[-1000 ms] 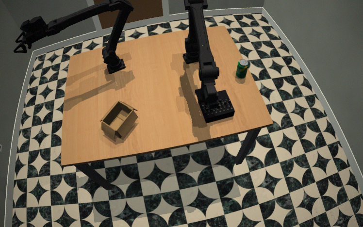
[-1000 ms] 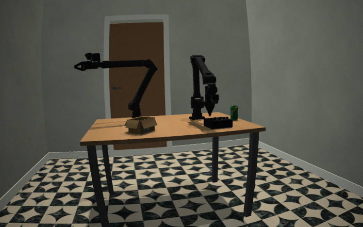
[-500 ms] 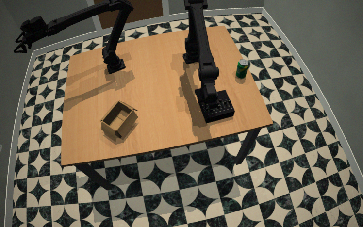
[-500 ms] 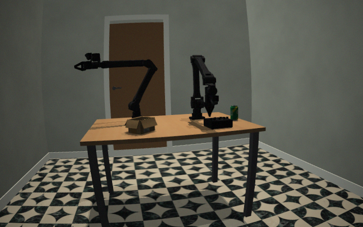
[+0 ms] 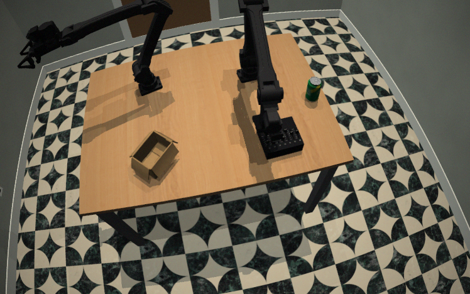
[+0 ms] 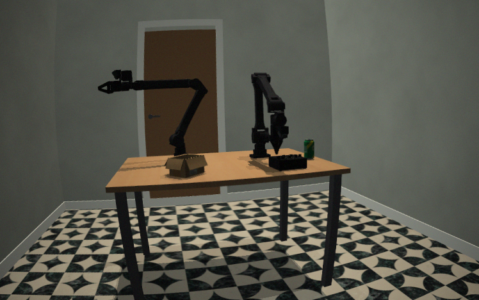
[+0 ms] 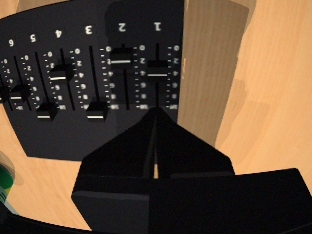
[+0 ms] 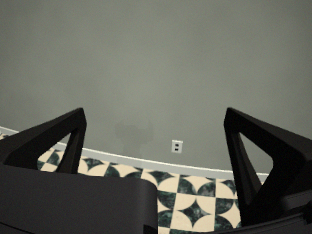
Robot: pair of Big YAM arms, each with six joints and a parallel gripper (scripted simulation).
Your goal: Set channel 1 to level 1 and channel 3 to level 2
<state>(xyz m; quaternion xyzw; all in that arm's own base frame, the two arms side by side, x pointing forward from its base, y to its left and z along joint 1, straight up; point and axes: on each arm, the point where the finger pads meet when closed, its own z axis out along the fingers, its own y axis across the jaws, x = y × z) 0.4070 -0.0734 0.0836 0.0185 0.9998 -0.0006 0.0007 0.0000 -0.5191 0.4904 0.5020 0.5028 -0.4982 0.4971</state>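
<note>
The black lighting desk lies on the table's right part, also in the exterior view and in the left wrist view. Its channels are numbered from 1 at the left. The channel 1 fader knob sits about mid-track. The channel 3 knob sits at the back end of its track. My left gripper is shut and empty, pointing down above the desk's back part by channel 1. My right gripper is open and empty, stretched out high past the table's left edge.
An open cardboard box lies on the table's left front. A green can stands upright behind the desk near the right edge. The arm bases stand at the table's back.
</note>
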